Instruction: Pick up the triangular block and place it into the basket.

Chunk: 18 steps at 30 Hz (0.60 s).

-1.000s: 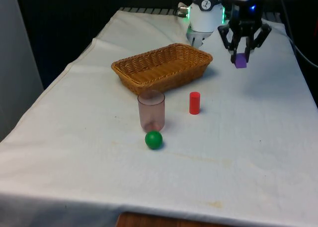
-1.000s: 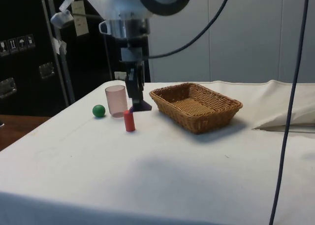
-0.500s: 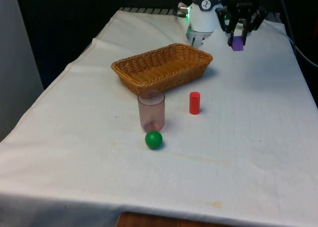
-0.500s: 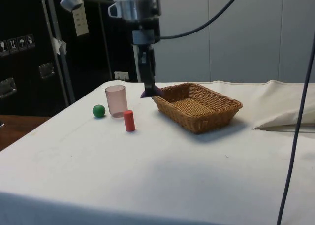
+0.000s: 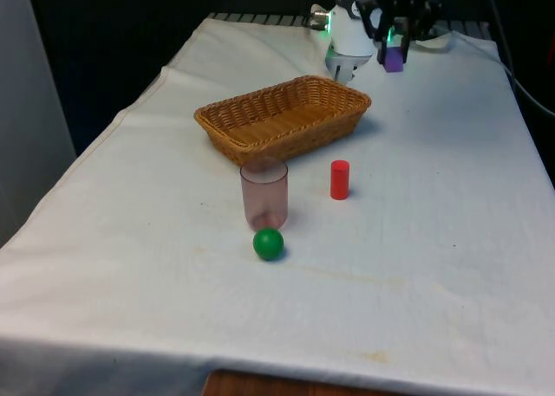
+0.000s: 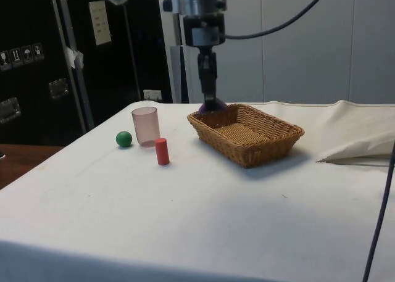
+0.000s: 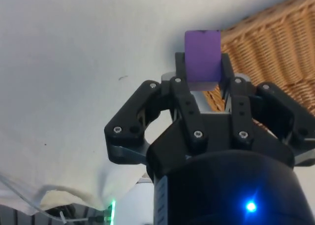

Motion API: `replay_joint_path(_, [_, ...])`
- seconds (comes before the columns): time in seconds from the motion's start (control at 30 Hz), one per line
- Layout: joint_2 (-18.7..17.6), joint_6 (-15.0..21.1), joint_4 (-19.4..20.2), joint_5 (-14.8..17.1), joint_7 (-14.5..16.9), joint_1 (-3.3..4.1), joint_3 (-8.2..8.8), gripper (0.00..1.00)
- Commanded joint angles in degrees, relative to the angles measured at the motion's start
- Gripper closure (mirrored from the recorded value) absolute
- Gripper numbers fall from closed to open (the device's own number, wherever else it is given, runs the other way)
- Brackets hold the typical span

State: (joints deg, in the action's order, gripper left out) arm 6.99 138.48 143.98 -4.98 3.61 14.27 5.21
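Dark cabinets (image 6: 37, 66) and pale wall panels (image 6: 308, 41) behind the white-clothed table (image 6: 185, 220).

purple block (image 5: 394, 60); tan basket (image 5: 260, 132)

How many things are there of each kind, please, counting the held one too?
Basket: 1
Cup: 1
Cylinder: 1
Ball: 1
Block, in the gripper: 1
Total: 5
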Motion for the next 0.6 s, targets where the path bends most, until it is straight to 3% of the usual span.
replay_joint_path(0.0, [0.74,0.63,0.86,-0.63,0.57,-0.34,0.52,0.67])
replay_joint_path(0.1, [1.49,0.74,1.72,-0.63,1.95,-0.52,1.49,0.67])
replay_joint_path(0.13, [0.97,0.11,1.09,0.0,1.83,-0.23,1.38,0.67])
replay_joint_path(0.2, [2.01,0.92,2.46,-0.69,3.5,-0.8,2.52,0.67])
replay_joint_path(0.4, [2.69,1.66,4.01,-0.69,7.22,-1.15,5.44,0.67])
replay_joint_path(0.43, [2.29,1.09,3.55,0.0,7.22,-0.8,5.44,0.67])
replay_joint_path(0.47, [2.75,1.72,4.13,-0.74,7.68,-1.2,5.84,0.67])
replay_joint_path(0.57, [2.86,1.89,4.58,-0.74,9.28,-1.32,7.1,0.67])
